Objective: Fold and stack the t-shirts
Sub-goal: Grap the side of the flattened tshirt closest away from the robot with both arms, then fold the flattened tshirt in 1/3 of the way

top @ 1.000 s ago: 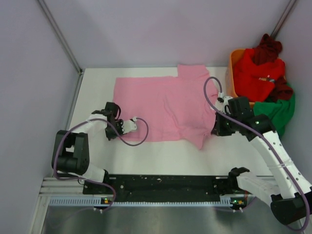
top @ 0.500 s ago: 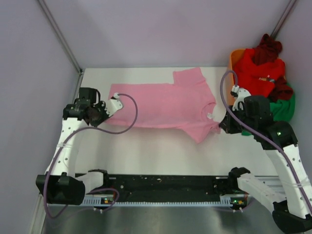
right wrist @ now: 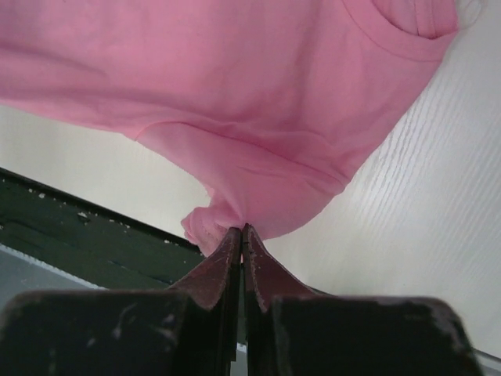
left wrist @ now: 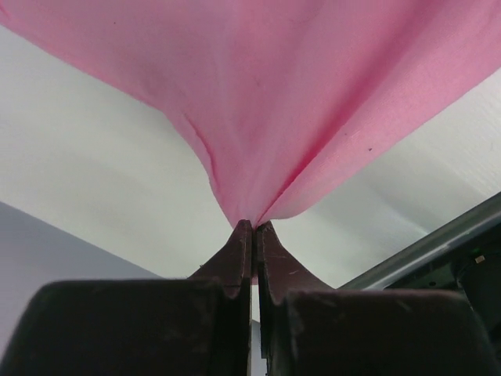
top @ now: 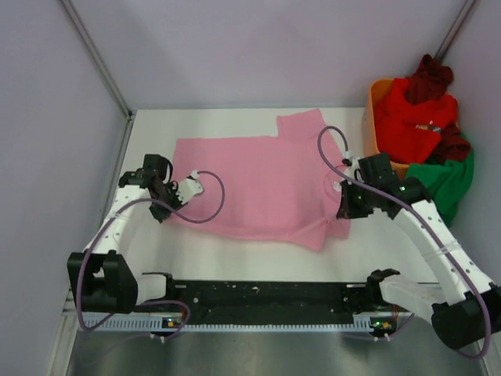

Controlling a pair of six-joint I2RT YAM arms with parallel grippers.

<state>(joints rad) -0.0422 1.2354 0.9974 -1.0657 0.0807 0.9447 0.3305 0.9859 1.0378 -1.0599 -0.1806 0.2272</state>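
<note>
While both grippers pinch it, the pink shirt (top: 258, 184) lies spread across the middle of the table (top: 258, 258), hem to our left and collar to our right, with one sleeve pointing to the far side. Our left gripper (left wrist: 253, 225) has its fingers pressed together on a gathered point of the hem edge. Our right gripper (right wrist: 241, 229) is closed the same way on a bunched bit of cloth at the near sleeve. In both wrist views the fabric rises from the pinch in a taut fan, so we judge that edge is lifted off the surface rather than resting flat.

As for progress, we see no fold in this shirt yet: it looks like a single open layer being straightened. No stack exists anywhere on the table. The red shirt (top: 411, 117), the maroon shirt (top: 430, 78) and the green shirt (top: 442, 180) are heaped in and over the orange basket (top: 369, 117) at the far right. Nearly the whole job seems to remain.

Half a second ago the shirt was drawn into a narrower band toward the far side, with our left gripper farther out to the left. Now both grippers sit closer to us and the cloth covers more of the table.
</note>
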